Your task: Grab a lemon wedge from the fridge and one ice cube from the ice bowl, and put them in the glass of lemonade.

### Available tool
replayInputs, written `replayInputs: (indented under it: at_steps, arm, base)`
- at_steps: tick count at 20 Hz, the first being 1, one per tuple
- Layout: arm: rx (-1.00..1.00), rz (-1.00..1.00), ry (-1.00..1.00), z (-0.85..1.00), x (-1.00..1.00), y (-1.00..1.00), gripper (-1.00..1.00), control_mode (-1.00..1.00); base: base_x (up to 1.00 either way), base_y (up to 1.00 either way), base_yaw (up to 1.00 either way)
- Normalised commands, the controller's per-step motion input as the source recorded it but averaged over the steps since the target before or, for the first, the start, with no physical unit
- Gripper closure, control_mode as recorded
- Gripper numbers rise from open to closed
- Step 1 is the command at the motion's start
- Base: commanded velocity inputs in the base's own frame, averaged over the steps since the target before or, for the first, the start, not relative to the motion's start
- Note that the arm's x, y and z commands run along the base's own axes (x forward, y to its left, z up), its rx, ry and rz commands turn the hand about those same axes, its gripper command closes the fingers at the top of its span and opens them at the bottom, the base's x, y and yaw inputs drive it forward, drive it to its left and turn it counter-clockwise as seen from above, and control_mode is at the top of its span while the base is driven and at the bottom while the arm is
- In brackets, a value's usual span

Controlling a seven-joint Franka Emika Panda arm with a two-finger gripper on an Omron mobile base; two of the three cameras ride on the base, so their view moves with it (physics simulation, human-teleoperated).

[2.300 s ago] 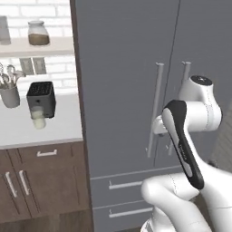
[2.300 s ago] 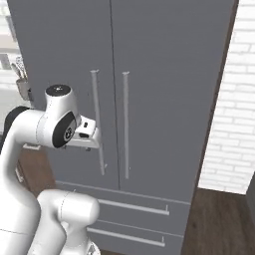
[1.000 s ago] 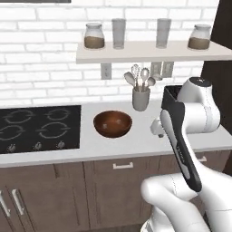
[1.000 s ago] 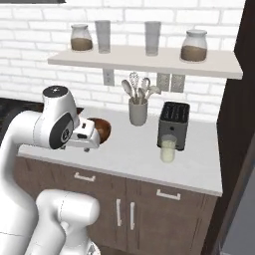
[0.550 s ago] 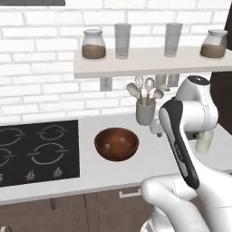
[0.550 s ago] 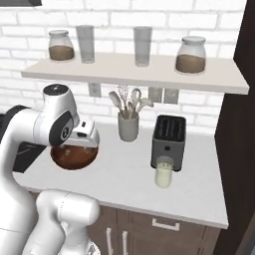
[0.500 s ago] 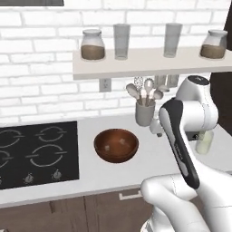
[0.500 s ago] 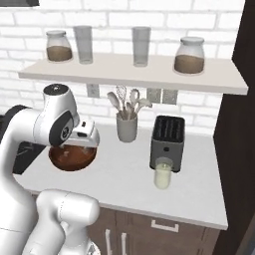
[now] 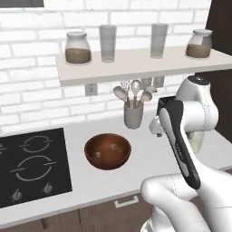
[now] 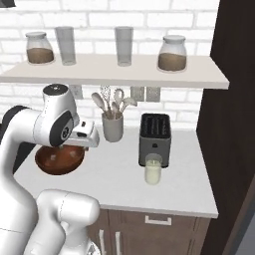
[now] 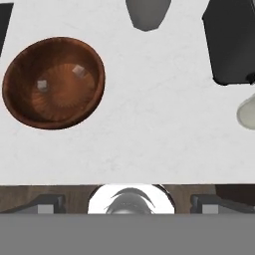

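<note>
Hand [image 11: 127,201] high over the near edge of the white surface [image 11: 149,124], fingers apart, holding nothing. Bowl [image 11: 54,82] to the left on the surface, two pale ice cubes inside: one [image 11: 77,71] farther, one [image 11: 42,85] nearer. Grey utensil cup [image 10: 113,127] at the back, between bowl and black toaster [image 10: 155,137]. Glass of lemonade [image 10: 153,170] right, just in front of the toaster. Shelf [image 9: 136,61] above carries jars and tall glasses.
</note>
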Motion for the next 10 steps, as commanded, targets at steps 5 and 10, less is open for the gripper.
replayInputs:
  at_steps: [5, 10]
  arm:
    - [0.0, 0.0, 0.0, 0.0, 0.0, 0.0, -1.0, 1.0]
    - [0.0, -0.02, -0.08, -0.13, 0.07, 0.05, -1.0, -1.0]
  base:
    - [0.0, 0.0, -0.22]
    - [0.0, 0.01, 0.0]
